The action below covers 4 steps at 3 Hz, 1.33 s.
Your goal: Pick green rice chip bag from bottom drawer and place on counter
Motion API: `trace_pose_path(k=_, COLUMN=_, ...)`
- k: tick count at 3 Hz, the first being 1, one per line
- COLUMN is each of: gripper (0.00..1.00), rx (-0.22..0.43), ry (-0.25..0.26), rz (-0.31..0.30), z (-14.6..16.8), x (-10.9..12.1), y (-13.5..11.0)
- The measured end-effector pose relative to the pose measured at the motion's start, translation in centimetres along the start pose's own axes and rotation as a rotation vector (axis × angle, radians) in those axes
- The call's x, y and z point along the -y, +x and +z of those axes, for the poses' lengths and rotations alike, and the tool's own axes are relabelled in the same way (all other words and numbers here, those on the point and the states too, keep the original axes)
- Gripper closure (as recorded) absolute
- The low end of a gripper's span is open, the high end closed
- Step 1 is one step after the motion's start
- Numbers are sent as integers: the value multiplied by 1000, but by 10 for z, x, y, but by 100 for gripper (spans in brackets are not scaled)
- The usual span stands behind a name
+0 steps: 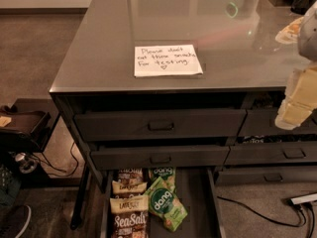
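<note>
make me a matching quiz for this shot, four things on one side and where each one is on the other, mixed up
Things:
1 green rice chip bag
2 white note
3 gripper
4 front Sea Salt bag

Places:
a lying on the counter
b far right of the view, near the counter's front edge
c left side of the bottom drawer
d middle of the bottom drawer, tilted

Pairs: 1-d, 2-a, 3-b, 4-c

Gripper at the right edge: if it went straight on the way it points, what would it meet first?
The gripper, at the right edge, points down and slightly left. Probably the right-hand drawers below it come first, not the open bottom drawer; depth is unclear.
</note>
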<state>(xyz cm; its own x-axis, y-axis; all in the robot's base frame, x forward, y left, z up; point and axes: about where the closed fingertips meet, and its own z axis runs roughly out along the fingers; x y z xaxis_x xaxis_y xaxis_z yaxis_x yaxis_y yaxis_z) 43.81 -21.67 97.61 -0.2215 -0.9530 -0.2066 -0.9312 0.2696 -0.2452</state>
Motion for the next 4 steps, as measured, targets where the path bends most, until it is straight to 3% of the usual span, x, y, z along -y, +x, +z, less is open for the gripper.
trace_pose_path(k=1, gripper=0, rx=0, ry=0, rz=0, z=0, x=0, y=0)
trace_pose_path(k=2, gripper=0, rx=54, ry=-8, rz=3, z=16, x=-9, y=-2)
trace_pose_path(k=3, gripper=0, rx=155, ry=-22, rz=-8, z=52, x=-38, y=-10)
trace_pose_path(k=4, gripper=0, rx=257, ry=-48, rz=-40, z=109, x=-73, y=-25)
